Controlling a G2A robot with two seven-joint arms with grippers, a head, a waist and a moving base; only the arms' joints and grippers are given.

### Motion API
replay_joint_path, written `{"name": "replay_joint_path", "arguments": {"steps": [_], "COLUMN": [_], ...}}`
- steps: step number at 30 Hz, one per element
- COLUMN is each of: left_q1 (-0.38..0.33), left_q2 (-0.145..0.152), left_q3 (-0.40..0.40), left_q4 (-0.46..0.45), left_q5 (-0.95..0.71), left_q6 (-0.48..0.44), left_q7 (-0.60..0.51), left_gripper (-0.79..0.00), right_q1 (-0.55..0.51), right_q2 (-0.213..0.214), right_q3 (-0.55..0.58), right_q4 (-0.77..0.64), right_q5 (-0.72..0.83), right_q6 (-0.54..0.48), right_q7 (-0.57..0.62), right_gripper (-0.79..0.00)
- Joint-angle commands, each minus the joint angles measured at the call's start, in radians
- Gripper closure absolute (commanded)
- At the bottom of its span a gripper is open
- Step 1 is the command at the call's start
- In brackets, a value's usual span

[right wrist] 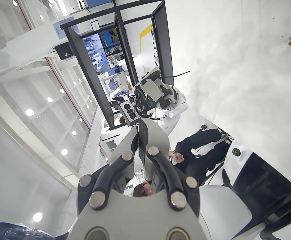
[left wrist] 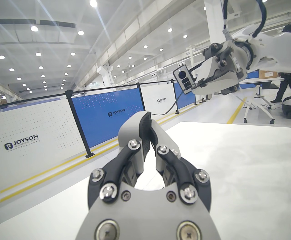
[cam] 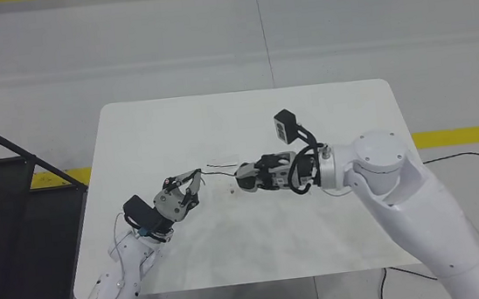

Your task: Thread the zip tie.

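1. Left pincer (left wrist: pixel 147 118): clenched, ribbed pads pressed flat together, held above the worktop (cam: pixel 324 114). A thin dark strand leaves the pad tips, so I judge it is grasping 1 end of the zip tie (left wrist: pixel 169 109).
2. Right pincer (right wrist: pixel 141 123): also clenched, pads closed to a narrow slit. In the left wrist view the same strand curves away and ends at this pincer's tips, so I judge it grasps the other end. Which end carries the head is too small to tell.
3. Zip tie position: in the air between the 2 pincers, not lying on the worktop. In the top view it shows as a fine dark line across the gap, near the middle of the worktop.
4. Key relation: the 2 pincers face each other tip toward tip, near but apart. The strap's long axis runs roughly along the line joining them, across the robot's front, with a slight bow toward the far edge of the worktop. From the left pincer the strap leads off toward the robot's right.
5. Nearness: each arm sits at 1 end of the strap, so both are equally placed to act.
6. Judgement, next move: threading needs the tail tip brought end-on to the head's slot, so the strap must curl back on itself while the pincers converge and turn.
7. Judgement, risk: the strap looks thin and springy. A small angular error would send the tip past the slot.
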Motion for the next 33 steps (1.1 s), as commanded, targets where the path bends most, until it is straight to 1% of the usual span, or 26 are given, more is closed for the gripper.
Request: {"name": "replay_joint_path", "arguments": {"steps": [1, 4, 11, 33], "left_q1": [0.000, 0.000, 0.000, 0.000], "left_q2": [0.000, 0.000, 0.000, 0.000], "left_q3": [0.000, 0.000, 0.000, 0.000], "left_q4": [0.000, 0.000, 0.000, 0.000], "left_q5": [0.000, 0.000, 0.000, 0.000], "left_q6": [0.000, 0.000, 0.000, 0.000], "left_q7": [0.000, 0.000, 0.000, 0.000], "left_gripper": [0.000, 0.000, 0.000, 0.000], "right_q1": [0.000, 0.001, -0.014, -0.019], "right_q2": [-0.001, -0.003, -0.009, -0.018], "right_q3": [0.000, -0.002, -0.005, -0.006], "right_q4": [0.002, 0.004, -0.002, 0.013], "right_q5": [0.003, 0.006, 0.012, 0.021], "right_q6": [-0.005, -0.012, -0.063, -0.091], "right_q7": [-0.003, -0.013, -0.056, -0.046], "right_gripper": [0.000, 0.000, 0.000, 0.000]}}
